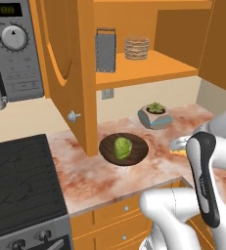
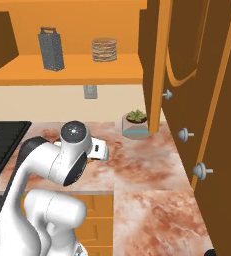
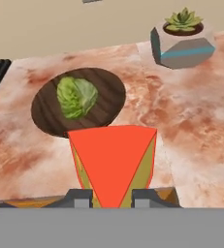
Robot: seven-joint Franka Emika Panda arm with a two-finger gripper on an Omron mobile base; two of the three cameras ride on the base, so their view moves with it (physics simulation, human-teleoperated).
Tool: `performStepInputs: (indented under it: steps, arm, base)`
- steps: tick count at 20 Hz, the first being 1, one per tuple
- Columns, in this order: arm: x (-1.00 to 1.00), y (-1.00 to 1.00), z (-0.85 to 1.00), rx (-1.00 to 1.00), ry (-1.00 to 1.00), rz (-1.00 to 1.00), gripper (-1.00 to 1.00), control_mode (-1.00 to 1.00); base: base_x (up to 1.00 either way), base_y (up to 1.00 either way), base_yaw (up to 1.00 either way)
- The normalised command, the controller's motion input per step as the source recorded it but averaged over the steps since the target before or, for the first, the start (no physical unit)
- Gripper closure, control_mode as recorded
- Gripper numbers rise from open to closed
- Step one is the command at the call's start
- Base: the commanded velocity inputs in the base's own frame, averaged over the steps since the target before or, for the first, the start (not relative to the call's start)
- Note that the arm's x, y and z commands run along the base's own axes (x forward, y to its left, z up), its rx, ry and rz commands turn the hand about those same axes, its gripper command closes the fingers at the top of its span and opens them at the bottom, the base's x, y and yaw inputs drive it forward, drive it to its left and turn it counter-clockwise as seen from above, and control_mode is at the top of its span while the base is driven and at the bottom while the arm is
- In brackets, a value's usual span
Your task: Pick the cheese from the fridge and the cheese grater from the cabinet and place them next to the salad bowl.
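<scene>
Your pincer (image 3: 112, 199) is clamped on the cheese (image 3: 112, 167), hanging over the marbled surface (image 3: 191, 140) just near of the salad bowl (image 3: 78, 101). Lower it gently onto bare surface beside the bowl's rim, not inside, before releasing.

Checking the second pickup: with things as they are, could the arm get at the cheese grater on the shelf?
Probably not yet. The cabinet door stands open and the cheese grater is unblocked on the shelf, but the tool is shut on the cheese, above the counter by the salad bowl.
</scene>
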Motion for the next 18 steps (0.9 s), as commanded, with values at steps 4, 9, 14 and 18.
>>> performStepInputs:
  steps: [4, 9, 14, 18]
  arm:
    - [0.21, -0.03, -0.34, -0.07, -0.03, 0.17, 1.00, -1.00]
    - [0.22, -0.15, -0.24, -0.03, -0.02, 0.16, 1.00, -1.00]
    - [0.27, -0.15, -0.25, -0.03, -0.01, 0.16, 1.00, -1.00]
    - [0.34, -0.04, -0.29, -0.03, 0.00, 0.13, 1.00, -1.00]
  base:
    - [0.00, 0.00, 0.00]
    - [0.00, 0.00, 0.00]
    - [0.00, 0.00, 0.00]
    - [0.00, 0.00, 0.00]
